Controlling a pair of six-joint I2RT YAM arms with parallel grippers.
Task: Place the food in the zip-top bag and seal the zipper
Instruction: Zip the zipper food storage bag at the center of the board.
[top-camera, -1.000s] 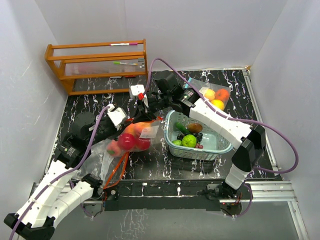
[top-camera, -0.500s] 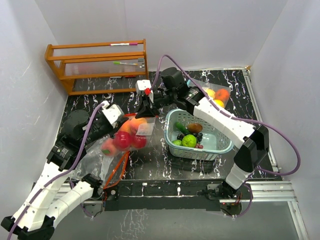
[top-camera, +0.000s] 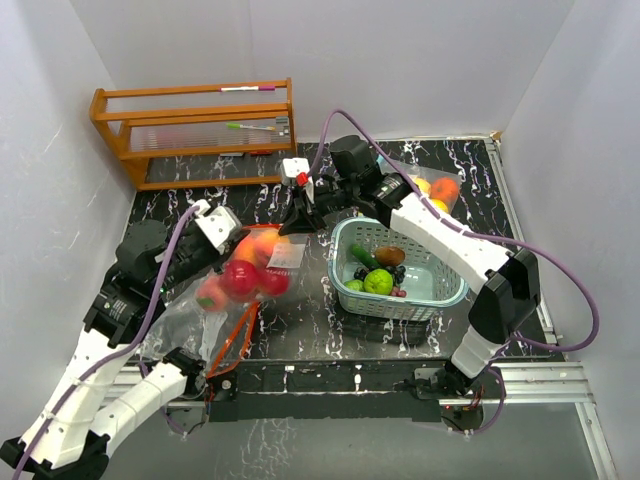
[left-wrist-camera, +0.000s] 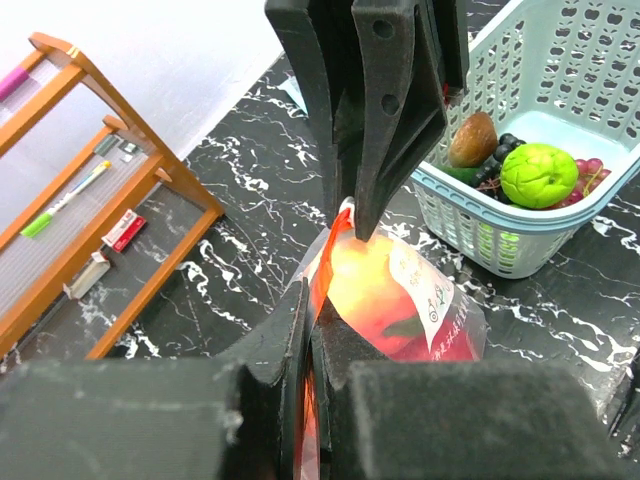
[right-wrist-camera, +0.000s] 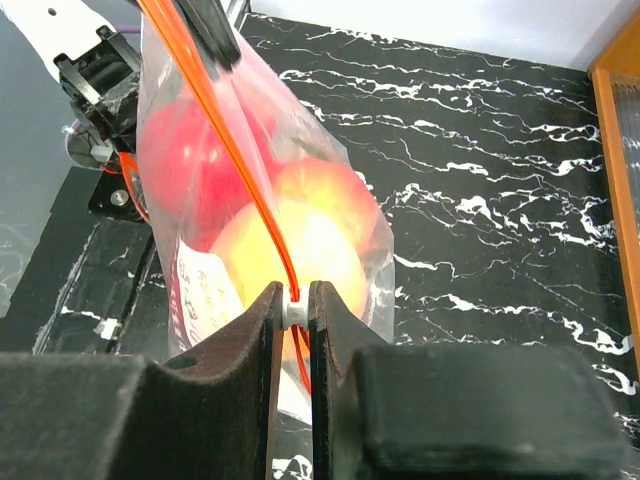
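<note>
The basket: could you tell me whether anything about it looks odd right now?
Yes: the basket holds a green fruit and dark grapes, while the left gripper and right gripper already pinch the orange zipper of the zip-top bag, so sealing may leave food out.

Your tally on the worktop (top-camera: 310, 325)
You've got two hands (top-camera: 234, 240) (top-camera: 296, 226), two food bags (top-camera: 255, 282) (top-camera: 432, 190), one basket (top-camera: 442, 290) and one rack (top-camera: 190, 135).

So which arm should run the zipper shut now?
Probably the right: the right gripper pinches the white slider on the orange zipper, ready to pull. The left gripper clamps the zip-top bag's other end, better for anchoring.
</note>
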